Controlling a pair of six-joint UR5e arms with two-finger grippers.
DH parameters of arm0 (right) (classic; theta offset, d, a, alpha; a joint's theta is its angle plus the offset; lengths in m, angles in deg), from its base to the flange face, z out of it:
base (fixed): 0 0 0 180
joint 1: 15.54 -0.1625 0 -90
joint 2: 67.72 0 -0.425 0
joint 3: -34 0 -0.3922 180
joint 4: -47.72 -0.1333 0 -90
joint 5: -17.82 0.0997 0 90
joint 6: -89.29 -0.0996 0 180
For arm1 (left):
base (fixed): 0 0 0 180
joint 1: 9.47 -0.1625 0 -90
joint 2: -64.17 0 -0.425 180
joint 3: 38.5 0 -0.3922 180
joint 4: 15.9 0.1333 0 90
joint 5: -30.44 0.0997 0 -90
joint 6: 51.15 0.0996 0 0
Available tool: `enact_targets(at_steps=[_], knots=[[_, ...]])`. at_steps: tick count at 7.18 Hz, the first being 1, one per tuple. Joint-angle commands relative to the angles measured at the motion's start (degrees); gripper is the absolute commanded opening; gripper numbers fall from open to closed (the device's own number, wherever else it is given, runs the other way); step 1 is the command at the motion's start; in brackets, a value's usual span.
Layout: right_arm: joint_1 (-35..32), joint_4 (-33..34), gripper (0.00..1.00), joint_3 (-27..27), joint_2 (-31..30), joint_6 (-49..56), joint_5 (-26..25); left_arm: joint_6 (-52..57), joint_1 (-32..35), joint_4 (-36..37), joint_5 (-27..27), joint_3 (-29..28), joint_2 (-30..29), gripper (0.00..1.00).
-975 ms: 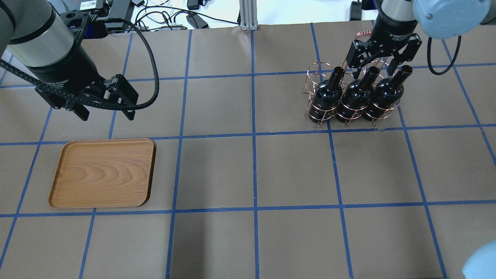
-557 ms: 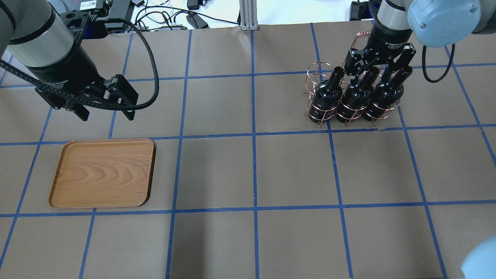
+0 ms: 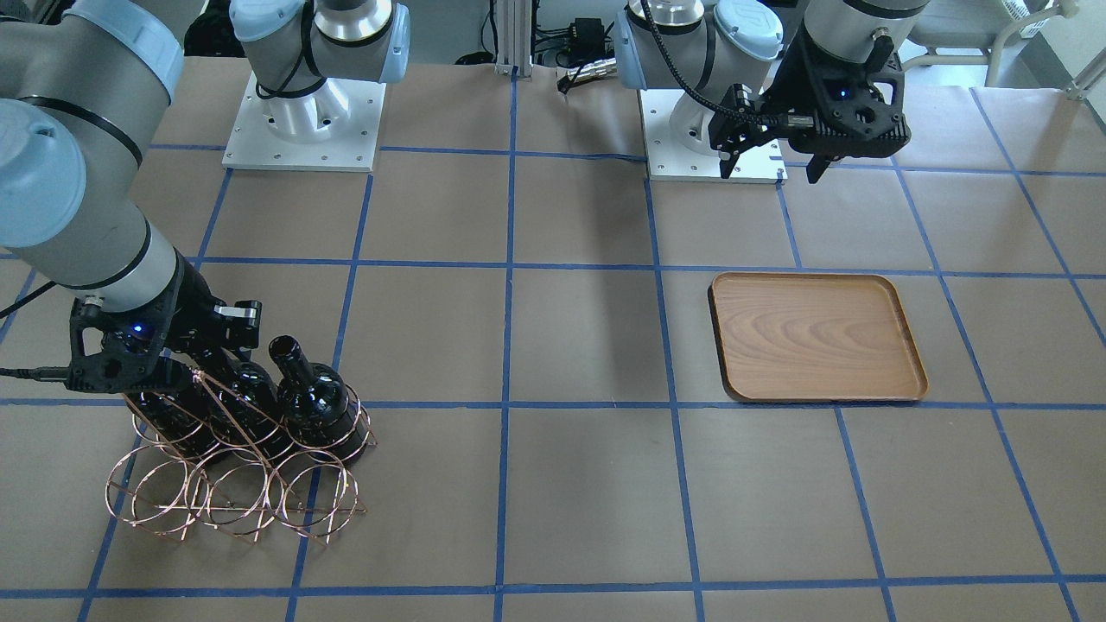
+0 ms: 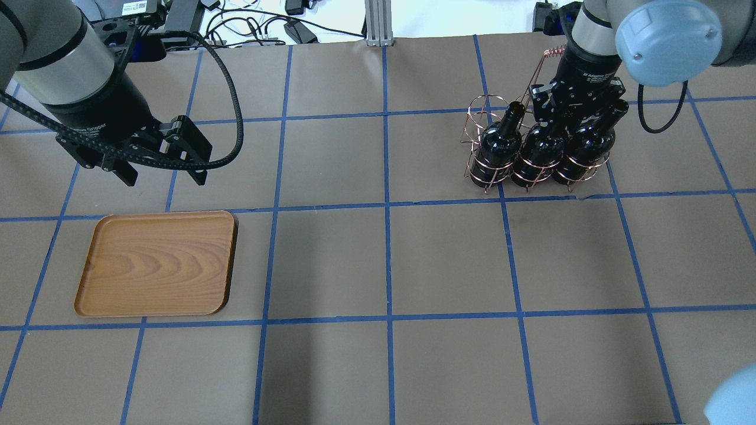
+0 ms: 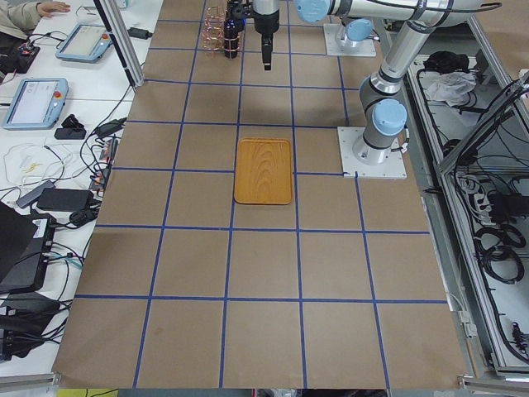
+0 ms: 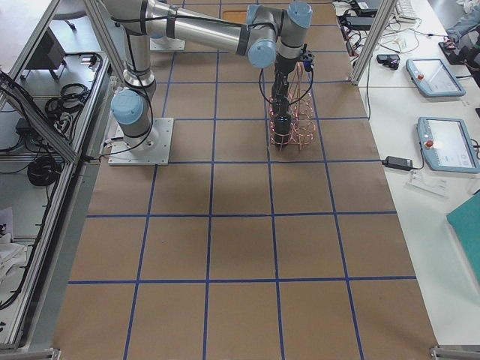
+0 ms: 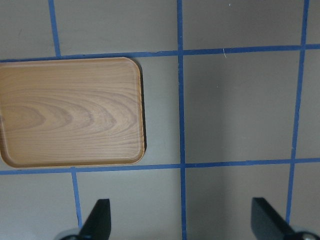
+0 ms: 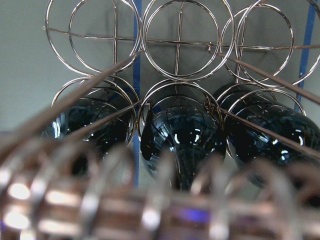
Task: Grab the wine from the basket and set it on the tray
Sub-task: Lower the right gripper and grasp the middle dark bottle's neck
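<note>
Three black wine bottles stand in the near row of the copper wire basket (image 4: 481, 115) at the table's far right. My right gripper (image 4: 564, 115) is low over the middle bottle (image 4: 544, 152), its jaws apparently closing on either side of the neck, which they hide. The right wrist view looks down on the middle bottle (image 8: 182, 137) through the basket's rings (image 8: 180, 45), with the blurred handle (image 8: 150, 215) in front. The wood-grain tray (image 4: 156, 262) lies bare at the near left. My left gripper (image 4: 164, 179) hovers open and empty just beyond the tray (image 7: 70, 112).
The basket's far row of rings (image 3: 233, 497) holds nothing. The two arm bases (image 3: 302, 121) stand at the robot's side of the table. Cables and boxes (image 4: 295, 29) lie beyond the table's far edge. Blue tape lines grid the brown tabletop.
My right gripper has moved down and slightly left, from above the bottle tops to around the middle bottle's neck. The left arm, tray and bottles have not moved.
</note>
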Motion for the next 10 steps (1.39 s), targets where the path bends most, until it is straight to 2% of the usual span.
enact_targets(at_steps=[1,3,4,5,6,7,10], knots=[[0.0,1.2,0.0,-0.1,-0.3,-0.4,-0.1,0.0,0.0,0.0,0.0,0.2,0.1,1.0],[0.0,0.6,0.0,-1.8,-2.5,-0.4,0.1,0.0,0.0,0.0,0.0,0.3,0.0,1.0],[0.0,0.6,0.5,-1.6,-2.3,-0.4,0.1,0.0,0.0,0.0,-0.1,0.3,0.0,1.0],[0.0,1.0,0.68,-1.6,-1.9,-0.1,0.0,0.0,0.0,0.0,-0.1,0.3,0.1,1.0],[0.0,1.5,0.72,-1.5,-1.4,0.0,0.0,0.0,0.0,0.1,-0.1,0.3,0.0,1.0],[0.0,1.7,0.84,-1.6,-0.5,0.1,0.1,0.0,0.0,0.1,0.0,0.3,0.1,1.0],[0.1,5.1,0.72,-2.1,1.1,0.3,0.0,0.0,0.0,0.1,0.7,0.4,0.0,1.0]])
